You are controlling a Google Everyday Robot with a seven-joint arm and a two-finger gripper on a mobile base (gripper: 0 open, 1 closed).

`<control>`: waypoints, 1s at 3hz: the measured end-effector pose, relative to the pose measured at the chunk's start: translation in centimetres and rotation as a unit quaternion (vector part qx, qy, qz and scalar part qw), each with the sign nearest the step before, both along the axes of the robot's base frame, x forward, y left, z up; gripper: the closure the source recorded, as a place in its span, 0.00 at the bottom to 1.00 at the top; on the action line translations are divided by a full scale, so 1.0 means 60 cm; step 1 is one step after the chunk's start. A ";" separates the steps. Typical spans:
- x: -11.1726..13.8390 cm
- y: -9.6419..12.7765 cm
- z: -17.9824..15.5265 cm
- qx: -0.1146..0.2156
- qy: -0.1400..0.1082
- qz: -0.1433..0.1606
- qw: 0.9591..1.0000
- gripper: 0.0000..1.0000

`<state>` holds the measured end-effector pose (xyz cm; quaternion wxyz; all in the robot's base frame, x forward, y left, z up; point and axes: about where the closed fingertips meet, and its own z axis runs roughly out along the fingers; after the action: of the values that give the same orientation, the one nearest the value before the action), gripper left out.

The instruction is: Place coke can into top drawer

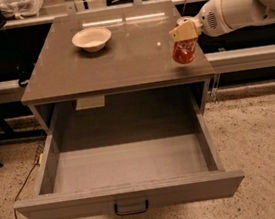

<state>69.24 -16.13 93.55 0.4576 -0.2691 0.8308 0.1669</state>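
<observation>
The coke can [184, 51] is red and hangs upright in my gripper [184, 33], lifted just above the right part of the grey cabinet top [120, 53]. The gripper is shut on the can's top, with the white arm reaching in from the upper right. The top drawer [127, 166] is pulled wide open below, in front of the cabinet, and its inside is bare. Its flat front panel carries a small dark handle [132, 208] at the centre.
A white bowl [91, 39] stands at the back left of the cabinet top. A paper label [90, 102] sticks under the top's front edge. A cable and shoes lie on the speckled floor at the left. Dark furniture stands behind.
</observation>
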 end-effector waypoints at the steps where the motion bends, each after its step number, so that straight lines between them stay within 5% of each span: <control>1: -0.027 0.019 -0.018 -0.020 0.013 0.050 0.998 1.00; 2: -0.119 0.049 -0.053 -0.047 0.043 0.157 0.986 1.00; 3: -0.221 0.050 -0.108 -0.060 0.100 0.225 0.967 1.00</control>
<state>55.95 -13.16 87.08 0.3060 -0.4585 0.7986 0.2415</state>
